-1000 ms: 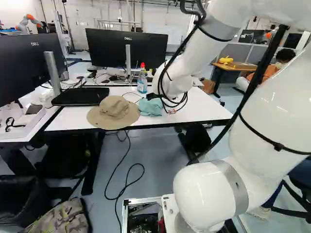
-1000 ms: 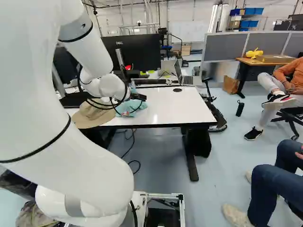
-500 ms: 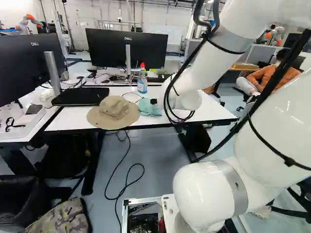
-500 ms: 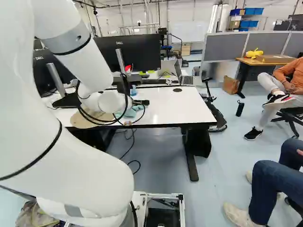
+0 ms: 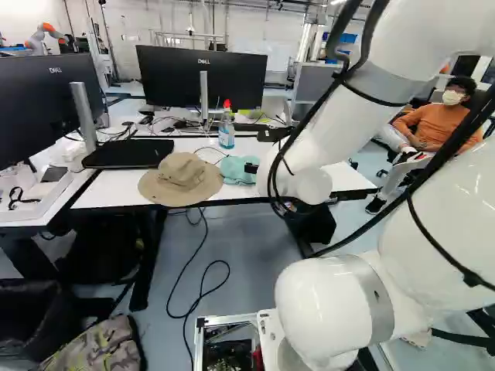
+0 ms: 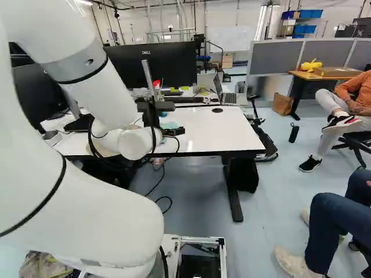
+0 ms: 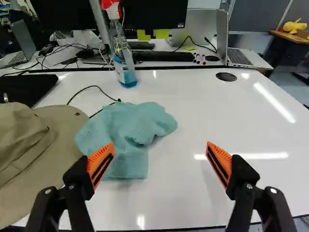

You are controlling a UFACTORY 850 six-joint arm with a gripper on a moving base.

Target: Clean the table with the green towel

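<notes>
Currently, the gripper [image 6: 174,131] is released and holding nothing. From the wrist, the gripper [image 7: 161,146] shows its two orange pads [image 7: 101,164] spread wide, with bare white table [image 7: 203,113] between them. The green towel [image 7: 128,133] lies crumpled in a loose heap on the table, ahead of the fingers and toward one of them; that finger covers a little of the towel's near edge, and whether it touches the cloth I cannot tell.

Close against the towel on one side is the brim of a tan hat [image 7: 58,137], which also lies on the table. A thin black cord [image 7: 82,93] runs across the tabletop to the towel's far side. Beyond the towel, a clear spray bottle [image 7: 123,58] with a red top and blue liquid stands upright. A flat black case [image 5: 128,153] sits at the table's left end in the left base view. On the far side of the table, a round black cap [image 7: 226,77] is set into the surface. Past that edge, on another desk, are a keyboard [image 7: 164,56], an open laptop [image 7: 239,57] and a monitor [image 5: 224,77].
</notes>
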